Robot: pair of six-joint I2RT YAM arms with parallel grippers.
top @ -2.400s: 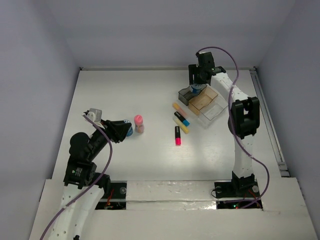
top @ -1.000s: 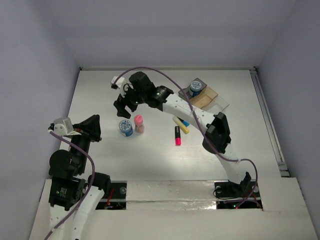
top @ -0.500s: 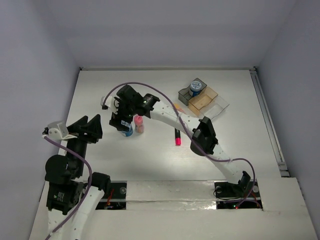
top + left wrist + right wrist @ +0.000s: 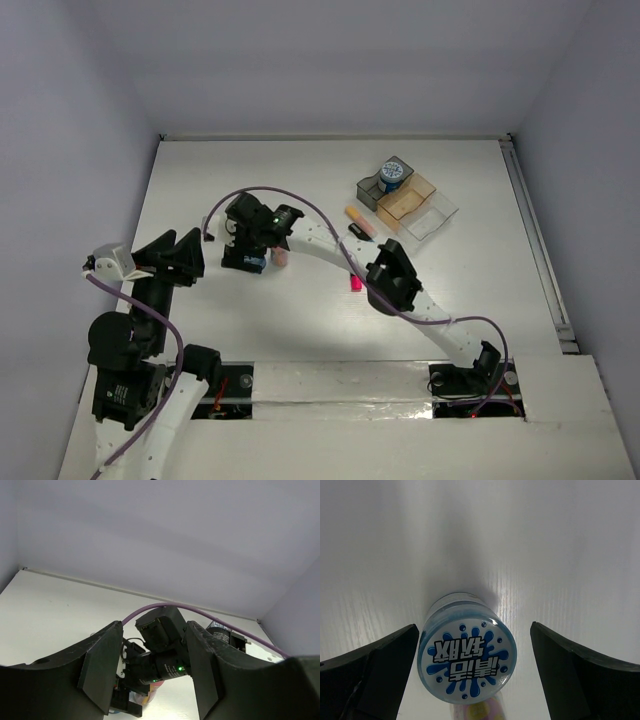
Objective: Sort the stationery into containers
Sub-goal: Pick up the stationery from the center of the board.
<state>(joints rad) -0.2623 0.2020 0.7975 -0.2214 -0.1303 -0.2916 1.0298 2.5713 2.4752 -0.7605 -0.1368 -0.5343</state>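
My right gripper (image 4: 246, 256) has reached far left and hangs open over a round blue-and-white pot (image 4: 466, 652). The pot stands between its two fingers (image 4: 375, 675) without touching them. The pink-topped tan stick (image 4: 281, 256) stands right beside the pot and also shows in the right wrist view (image 4: 481, 711). A second pot (image 4: 391, 172) sits in the dark grey tray (image 4: 367, 190). The amber tray (image 4: 405, 198) and the clear tray (image 4: 432, 220) adjoin it. An orange marker (image 4: 358, 221) and a pink marker (image 4: 355, 284) lie mid-table. My left gripper (image 4: 180, 256) is open, empty and raised at the left.
The right arm's forearm (image 4: 330, 250) stretches across the markers and hides some of them. Its wrist (image 4: 160, 650) fills the gap between my left fingers in the left wrist view. Walls close the table at the back and sides.
The right arm left one pot in the dark grey tray, swung left and came down over the other pot. The left arm drew back from that pot and rose.
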